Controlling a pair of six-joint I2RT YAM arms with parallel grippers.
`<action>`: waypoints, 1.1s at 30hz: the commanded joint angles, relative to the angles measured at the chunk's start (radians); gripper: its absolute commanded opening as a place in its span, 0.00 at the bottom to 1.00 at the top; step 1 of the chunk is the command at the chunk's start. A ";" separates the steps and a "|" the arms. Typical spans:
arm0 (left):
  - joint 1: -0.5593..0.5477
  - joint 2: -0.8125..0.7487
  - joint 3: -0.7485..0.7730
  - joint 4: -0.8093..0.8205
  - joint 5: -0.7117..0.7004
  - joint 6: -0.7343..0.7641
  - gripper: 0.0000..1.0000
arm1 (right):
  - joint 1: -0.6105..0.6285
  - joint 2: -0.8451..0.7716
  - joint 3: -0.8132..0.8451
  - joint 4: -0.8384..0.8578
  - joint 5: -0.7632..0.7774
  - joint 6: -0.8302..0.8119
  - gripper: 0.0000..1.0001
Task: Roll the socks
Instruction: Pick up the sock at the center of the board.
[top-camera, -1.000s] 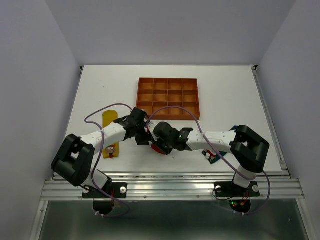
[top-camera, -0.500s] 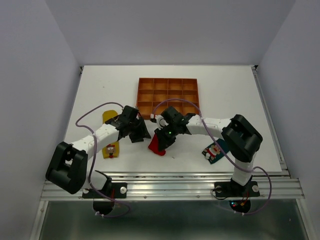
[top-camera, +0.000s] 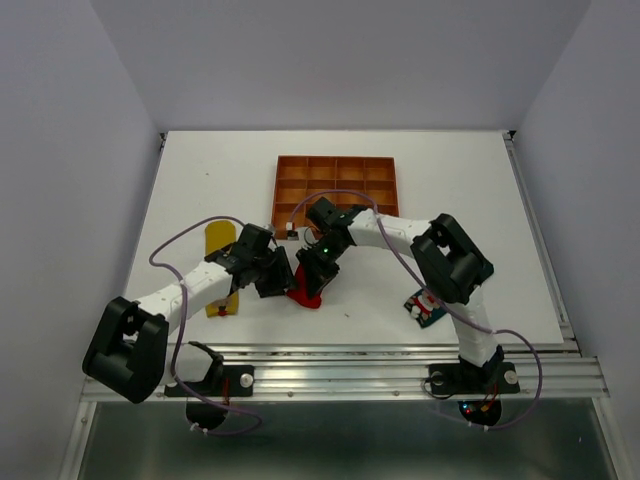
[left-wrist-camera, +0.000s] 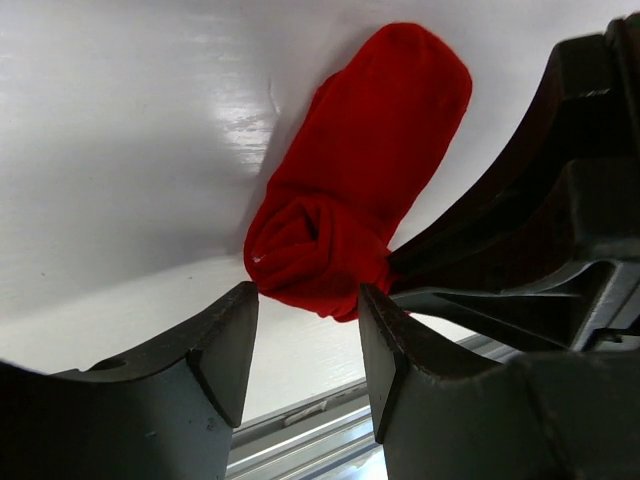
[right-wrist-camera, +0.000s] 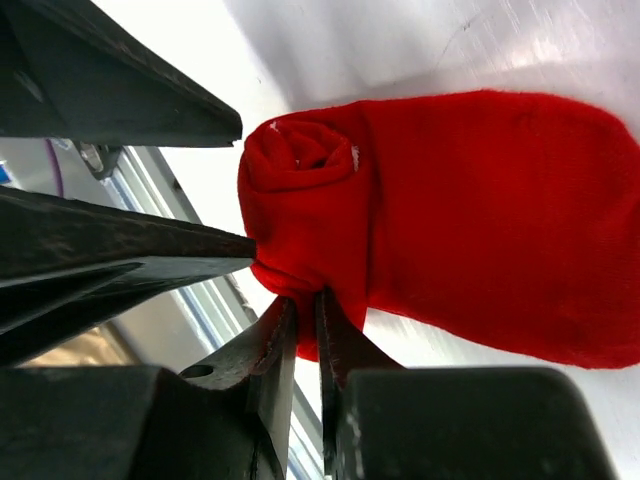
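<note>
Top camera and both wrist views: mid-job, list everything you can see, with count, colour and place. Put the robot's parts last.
red sock: 1, red, near the middle of the table toward the front edge, one end rolled into a small bundle, between the two grippers
yellow sock: 1, yellow, flat on the left side, partly crossed by the left arm
teal sock: 1, dark teal-green with a white-and-red pattern, front right, beside the right arm
tray: 1, orange-brown, compartmented, centre back of the table
table: 1, white
left gripper: 1, black, open, jaws either side of the rolled end
right gripper: 1, black, pinched on the red sock's edge by the roll
</note>
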 joint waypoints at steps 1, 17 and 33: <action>0.003 -0.026 -0.031 0.018 0.016 0.015 0.55 | -0.010 0.060 0.069 -0.108 0.014 -0.033 0.01; 0.006 0.065 -0.065 0.152 0.045 -0.005 0.55 | -0.051 0.176 0.164 -0.194 -0.039 -0.072 0.03; 0.006 0.128 -0.043 0.179 0.005 -0.017 0.03 | -0.060 0.175 0.238 -0.188 0.057 -0.079 0.36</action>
